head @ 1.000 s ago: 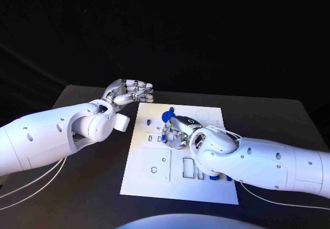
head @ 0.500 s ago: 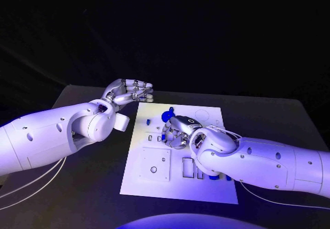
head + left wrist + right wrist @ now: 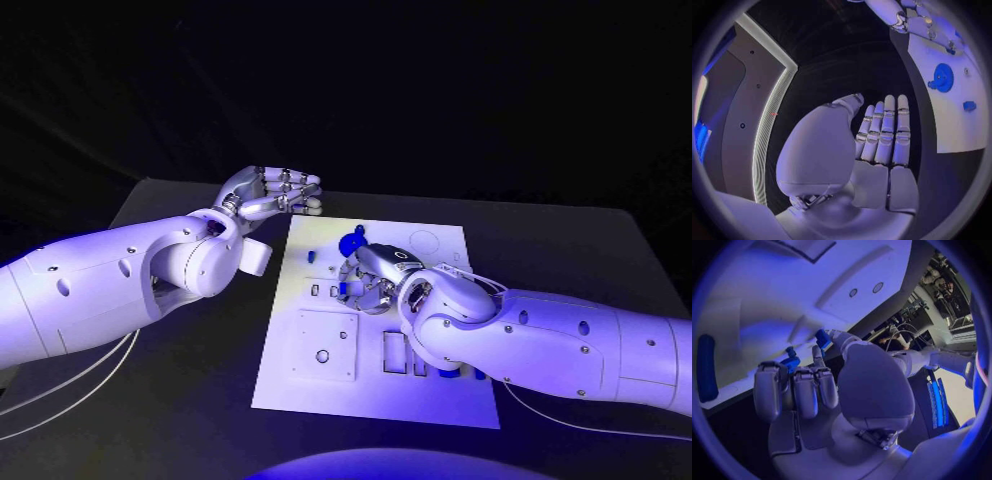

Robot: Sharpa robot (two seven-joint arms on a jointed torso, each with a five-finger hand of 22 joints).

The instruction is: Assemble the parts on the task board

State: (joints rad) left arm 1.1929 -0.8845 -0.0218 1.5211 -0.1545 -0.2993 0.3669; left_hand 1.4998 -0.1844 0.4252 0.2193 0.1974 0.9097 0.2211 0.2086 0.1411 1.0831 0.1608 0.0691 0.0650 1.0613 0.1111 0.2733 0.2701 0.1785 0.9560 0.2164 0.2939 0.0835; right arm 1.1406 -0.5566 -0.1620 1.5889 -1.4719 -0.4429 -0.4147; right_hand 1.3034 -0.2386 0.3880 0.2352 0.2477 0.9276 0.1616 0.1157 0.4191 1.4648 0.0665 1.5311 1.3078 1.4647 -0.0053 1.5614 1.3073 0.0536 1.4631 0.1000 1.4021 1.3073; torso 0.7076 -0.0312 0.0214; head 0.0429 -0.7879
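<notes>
Down at the right hand's fingers (image 3: 811, 382), a small blue part (image 3: 822, 338) is pinched between the thumb tip and a fingertip, with a second blue piece (image 3: 790, 360) just beside the curled fingers; whether that one is also held I cannot tell. From the head view the right hand (image 3: 372, 277) sits palm-down over the middle of the task board (image 3: 325, 385), hiding what lies directly beneath it.

Outward from there, a blue gear (image 3: 352, 242) lies on the board at about 11 o'clock from the right hand, and a small blue peg (image 3: 309, 255) at about 9 o'clock of the gear. More blue pieces (image 3: 450, 371) peek out under the right forearm near the board's 5 o'clock corner.

The left hand (image 3: 271, 193) hovers off the board's 11 o'clock corner above the dark surface (image 3: 188, 420), holding nothing; its fingers (image 3: 887, 131) lie straight and pressed side by side.

The pinched part looks like small, rigid plastic: light, stiff, likely smooth enough to slip or twist in metal fingertips. Taking it across its flat sides, low enough to stay square yet leaving its end free for the socket, seems wisest.
</notes>
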